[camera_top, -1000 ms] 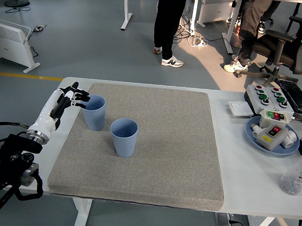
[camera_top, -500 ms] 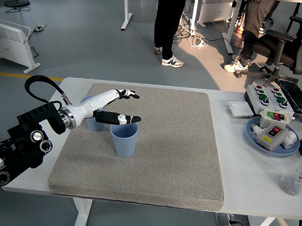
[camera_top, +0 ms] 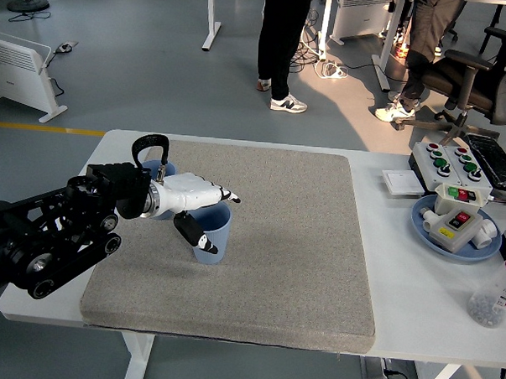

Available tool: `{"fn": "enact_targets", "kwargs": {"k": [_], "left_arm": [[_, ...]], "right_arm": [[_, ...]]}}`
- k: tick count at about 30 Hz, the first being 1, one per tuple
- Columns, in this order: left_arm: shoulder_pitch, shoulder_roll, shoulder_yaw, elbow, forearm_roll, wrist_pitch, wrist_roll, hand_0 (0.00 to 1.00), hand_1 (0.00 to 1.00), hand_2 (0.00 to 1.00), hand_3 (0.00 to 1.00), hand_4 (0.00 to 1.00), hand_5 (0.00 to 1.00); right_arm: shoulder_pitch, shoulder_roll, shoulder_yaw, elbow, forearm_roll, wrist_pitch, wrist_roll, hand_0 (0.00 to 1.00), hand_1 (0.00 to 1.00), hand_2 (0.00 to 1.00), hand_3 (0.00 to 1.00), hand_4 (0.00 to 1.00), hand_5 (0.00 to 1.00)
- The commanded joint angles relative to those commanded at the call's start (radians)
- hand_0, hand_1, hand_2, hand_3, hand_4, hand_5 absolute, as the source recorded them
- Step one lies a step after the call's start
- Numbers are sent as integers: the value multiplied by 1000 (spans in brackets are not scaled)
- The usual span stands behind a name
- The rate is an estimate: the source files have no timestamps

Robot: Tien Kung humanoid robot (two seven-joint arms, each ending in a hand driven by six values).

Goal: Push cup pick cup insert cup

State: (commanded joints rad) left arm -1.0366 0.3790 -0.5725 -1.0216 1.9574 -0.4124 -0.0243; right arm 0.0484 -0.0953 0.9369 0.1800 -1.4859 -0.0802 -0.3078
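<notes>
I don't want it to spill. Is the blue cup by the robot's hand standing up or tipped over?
Standing up. The blue cup sits on the grey mat, its open rim facing up, with the left hand around it.

Beyond the white bench [camera_top: 415,314] we see a smooth grey concrete floor [camera_top: 141,59] with a yellow line [camera_top: 37,128] painted across it at the left. A white panel heater on feet [camera_top: 23,66] stands at the far left. White desk legs [camera_top: 212,24] rise at the back, where two people in dark trousers [camera_top: 283,40] stand. A black office chair [camera_top: 476,77] sits at the far right, and bright light pools on the floor [camera_top: 349,101] near a tangle of cables [camera_top: 325,67].
</notes>
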Motion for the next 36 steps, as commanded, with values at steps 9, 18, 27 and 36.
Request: {"fn": "enact_targets", "kwargs": {"k": [9,18,27,36], "left_arm": [[-32,-10,20,41,-13,-47,-2,739,823,904,866,873,238],[-34,-8,21,46,-12,-54,-7,604,734,823,808,838,197],[-26,-5,11,46,-28,-65,-4,468,575,648,578,673,83],[-20,14,-32,13,-26,-92,9,487,542,587,522,619,58]], "right_arm": [[7,-3,0,0,-5,2,-2,528,546,505,566,127,998],[8,-4,4,0,-7,2,-5,528,546,505,566,127,998],[7,-4,11,0,-16,4,-7,528,546,505,564,127,998],[7,-4,12,0,-15,2,-7,528,546,505,564,127,998]]}}
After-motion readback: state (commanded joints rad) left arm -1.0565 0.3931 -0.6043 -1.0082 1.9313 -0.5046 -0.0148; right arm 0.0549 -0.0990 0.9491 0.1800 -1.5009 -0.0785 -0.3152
